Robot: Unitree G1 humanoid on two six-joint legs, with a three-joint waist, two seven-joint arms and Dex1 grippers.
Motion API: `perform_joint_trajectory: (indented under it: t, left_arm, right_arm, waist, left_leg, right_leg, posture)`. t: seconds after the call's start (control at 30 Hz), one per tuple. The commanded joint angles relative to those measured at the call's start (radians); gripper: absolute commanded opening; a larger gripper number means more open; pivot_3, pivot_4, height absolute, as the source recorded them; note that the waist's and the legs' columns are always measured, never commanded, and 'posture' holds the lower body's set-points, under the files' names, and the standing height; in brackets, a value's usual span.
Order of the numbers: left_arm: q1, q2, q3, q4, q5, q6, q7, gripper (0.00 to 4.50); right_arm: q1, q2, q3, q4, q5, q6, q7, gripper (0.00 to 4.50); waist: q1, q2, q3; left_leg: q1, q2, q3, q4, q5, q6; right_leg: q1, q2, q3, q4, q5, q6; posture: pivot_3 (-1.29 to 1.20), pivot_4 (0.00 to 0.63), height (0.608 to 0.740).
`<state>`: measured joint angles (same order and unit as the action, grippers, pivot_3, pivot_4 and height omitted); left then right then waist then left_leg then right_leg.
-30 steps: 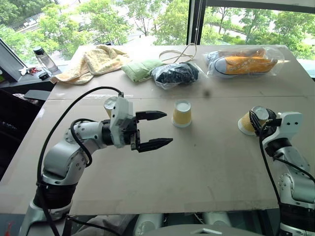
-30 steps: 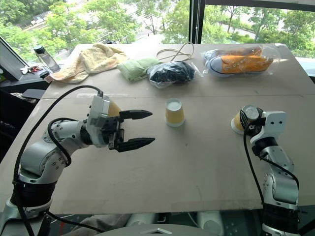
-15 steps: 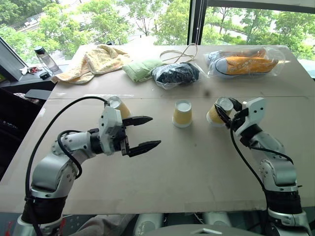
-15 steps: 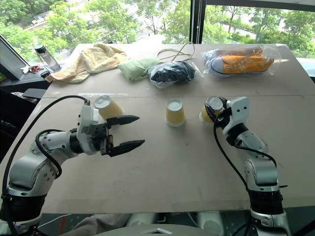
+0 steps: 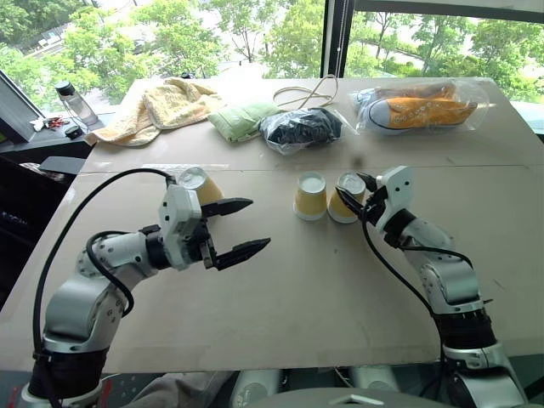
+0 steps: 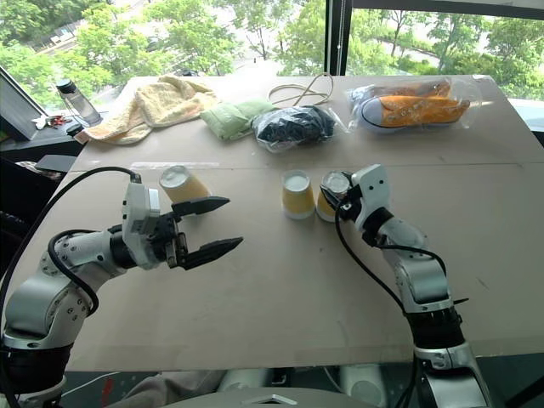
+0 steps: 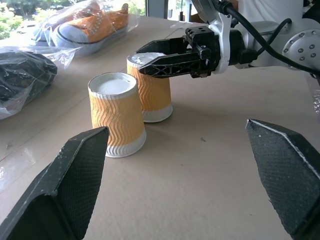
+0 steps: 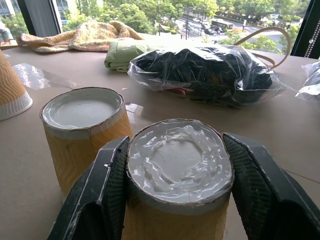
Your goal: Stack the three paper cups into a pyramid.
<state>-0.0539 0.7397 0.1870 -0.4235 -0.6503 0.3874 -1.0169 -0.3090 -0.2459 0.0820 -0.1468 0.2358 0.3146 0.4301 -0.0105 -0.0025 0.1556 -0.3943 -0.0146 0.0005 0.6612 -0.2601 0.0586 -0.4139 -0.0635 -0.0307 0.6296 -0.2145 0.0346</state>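
Two yellow cups (image 5: 310,197) (image 5: 345,198) stand inverted side by side, a third (image 5: 201,184) apart.

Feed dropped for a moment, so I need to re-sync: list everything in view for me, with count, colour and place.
Paper cups: three, yellow. Middle cup upside down at table centre; held cup close beside it; third cup near left hand.
Towel: one, pale yellow, far left.
Green cloth: one, beside towel.
Black bagged bundle: one, far centre.
Bagged orange shoes: two, far right.
Cord: one, beige, far centre.
Bottle: one, clear, off the table's far left.
Left hand: open.
Right hand: shut on held cup.
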Motion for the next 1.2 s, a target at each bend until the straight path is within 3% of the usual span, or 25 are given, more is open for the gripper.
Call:
perform_joint_trajectory:
  t: [0.03, 0.17, 0.2, 0.37, 0.5, 0.67, 0.77, 0.87, 0.97, 1.2]
  left_arm:
    - [0.006, 0.007, 0.020, -0.036, -0.007, -0.010, 0.005, 4.50]
    - [0.003, 0.004, 0.014, -0.036, -0.006, -0.009, 0.006, 4.50]
    - [0.003, 0.002, 0.013, -0.037, -0.008, -0.007, 0.009, 4.50]
    - [0.046, -0.035, 0.033, -0.059, -0.021, -0.001, 0.067, 4.50]
    - [0.101, -0.151, 0.045, -0.042, 0.120, -0.034, 0.305, 4.50]
    - [0.140, -0.316, 0.061, -0.057, 0.239, -0.182, 0.490, 4.50]
    - [0.131, -0.408, 0.038, -0.030, 0.387, -0.266, 0.646, 4.50]
    - [0.082, -0.469, 0.050, 0.022, 0.470, -0.287, 0.771, 4.50]
    - [0.052, -0.478, 0.060, 0.090, 0.502, -0.294, 0.811, 4.50]
    - [-0.047, -0.399, 0.070, 0.294, 0.507, -0.343, 0.763, 4.50]
  right_arm:
    - [-0.009, 0.002, 0.002, -0.032, 0.008, -0.007, 0.017, 2.63]
    - [-0.013, 0.003, -0.007, -0.037, 0.017, 0.007, 0.023, 4.35]
    - [-0.017, 0.008, -0.016, -0.035, 0.015, -0.009, 0.016, 4.44]
    - [0.004, 0.010, -0.068, -0.077, 0.068, -0.057, 0.044, 4.44]
    - [0.060, -0.033, -0.138, -0.146, 0.200, -0.101, 0.176, 4.44]
    - [0.174, -0.138, -0.208, -0.207, 0.323, -0.096, 0.337, 4.44]
    - [0.292, -0.219, -0.237, -0.257, 0.410, -0.116, 0.503, 4.44]
    - [0.364, -0.273, -0.294, -0.301, 0.505, -0.079, 0.554, 4.44]
    - [0.400, -0.311, -0.306, -0.326, 0.521, -0.077, 0.578, 4.44]
    - [0.413, -0.300, -0.282, -0.375, 0.527, -0.074, 0.539, 4.44]
  waist:
    - [0.000, 0.000, 0.000]
    - [0.000, 0.000, 0.000]
    - [0.000, 0.000, 0.000]
    - [0.000, 0.000, 0.000]
    - [0.005, 0.000, 0.000]
    - [0.012, -0.002, 0.000]
    - [0.027, -0.002, -0.001]
    - [0.030, -0.002, -0.001]
    - [0.026, -0.003, -0.001]
    - [0.028, -0.004, -0.002]
  left_leg:
    - [0.000, 0.000, 0.000, 0.000, 0.000, 0.000]
    - [0.000, 0.000, 0.000, 0.000, 0.000, 0.000]
    - [0.000, 0.000, 0.000, 0.000, 0.000, 0.000]
    - [0.000, 0.000, 0.000, 0.000, 0.000, 0.000]
    - [0.000, 0.000, 0.000, 0.000, 0.000, 0.000]
    - [0.000, 0.000, -0.001, 0.000, -0.001, 0.001]
    - [0.000, 0.000, -0.001, 0.000, -0.001, 0.001]
    - [0.000, 0.000, -0.001, 0.000, -0.001, 0.001]
    - [0.001, 0.000, -0.001, 0.002, -0.001, 0.001]
    - [0.000, 0.000, -0.002, 0.002, -0.001, 0.001]
  right_leg:
    - [0.000, 0.000, 0.000, 0.000, 0.000, 0.000]
    - [0.000, 0.000, 0.000, 0.000, 0.000, 0.000]
    - [0.000, 0.000, 0.000, 0.000, 0.000, 0.000]
    - [0.000, 0.000, 0.000, 0.000, 0.000, 0.000]
    - [0.000, -0.003, 0.000, -0.001, 0.000, 0.000]
    - [0.001, -0.003, -0.001, -0.001, 0.000, 0.000]
    - [0.002, -0.005, -0.002, -0.002, 0.000, 0.000]
    - [0.003, -0.005, -0.002, -0.002, 0.000, 0.000]
    - [0.003, -0.005, -0.003, -0.001, 0.000, 0.000]
    - [0.003, -0.005, -0.005, -0.001, 0.000, 0.000]
  posture:
    - [0.00, 0.150, 0.740]
    - [0.00, 0.150, 0.740]
    - [0.00, 0.150, 0.740]
    - [0.00, 0.150, 0.740]
    - [0.00, 0.150, 0.740]
    - [0.00, 0.150, 0.740]
    - [0.00, 0.150, 0.740]
    - [0.00, 0.150, 0.740]
    - [0.00, 0.150, 0.740]
    - [0.00, 0.150, 0.740]
